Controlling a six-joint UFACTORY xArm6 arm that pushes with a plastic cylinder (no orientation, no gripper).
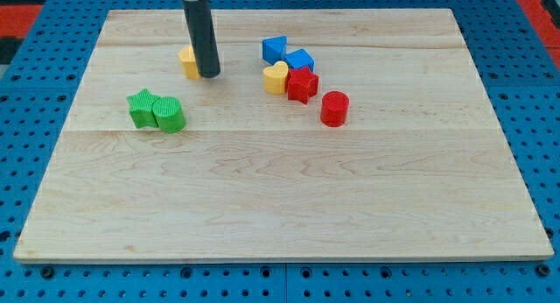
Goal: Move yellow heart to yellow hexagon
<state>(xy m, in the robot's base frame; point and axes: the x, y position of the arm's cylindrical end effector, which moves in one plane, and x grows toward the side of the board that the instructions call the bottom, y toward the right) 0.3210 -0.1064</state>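
Note:
The yellow heart lies above the board's middle, touching the red star on its right. The yellow hexagon sits to the view's left of it, partly hidden behind my dark rod. My tip rests on the board right against the hexagon's right side, well to the left of the heart.
A blue triangle-like block and a blue cube crowd above the heart. A red cylinder stands to their lower right. A green star and green cylinder touch at the left. The wooden board lies on a blue pegboard.

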